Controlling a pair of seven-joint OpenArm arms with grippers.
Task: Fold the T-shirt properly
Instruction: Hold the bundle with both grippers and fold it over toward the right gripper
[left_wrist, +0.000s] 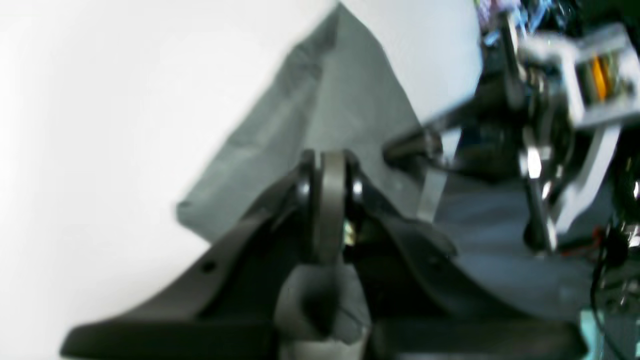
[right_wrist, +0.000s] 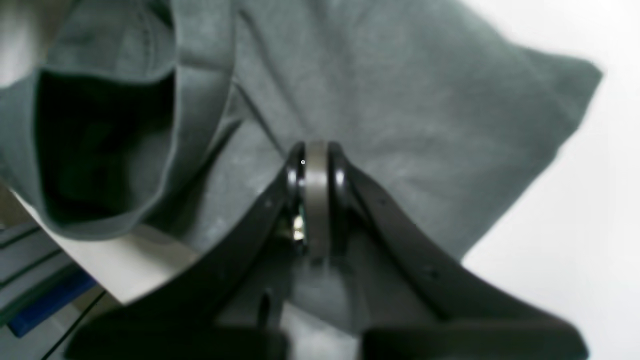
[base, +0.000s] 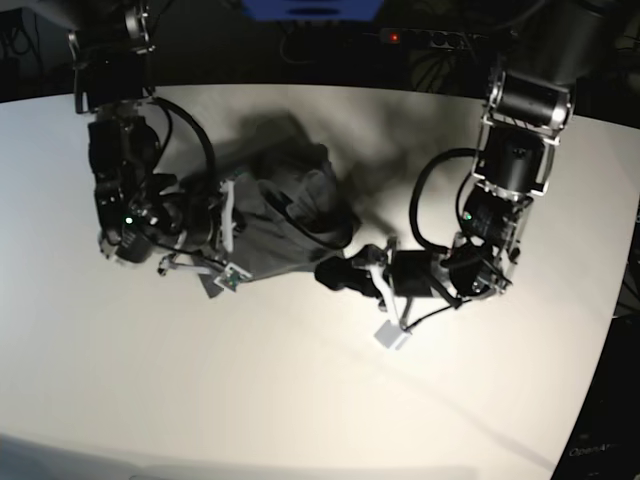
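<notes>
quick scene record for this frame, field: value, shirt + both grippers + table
garment: T-shirt, dark grey, bunched and lifted between the two arms, not flat
left gripper: shut on a fold of the cloth
right gripper: shut on the cloth, beside an open sleeve or neck hole
surface: white table
fold state: not yet folded
image quality: left wrist view blurred

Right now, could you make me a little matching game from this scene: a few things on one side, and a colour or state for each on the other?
Things:
1. T-shirt
2. table
3. left pincer
4. right pincer

Descriptions:
a. white
b. dark grey, bunched up
c. shut on cloth, on the base view's left
d. shut on cloth, on the base view's right

Pairs: 1-b, 2-a, 3-d, 4-c
</notes>
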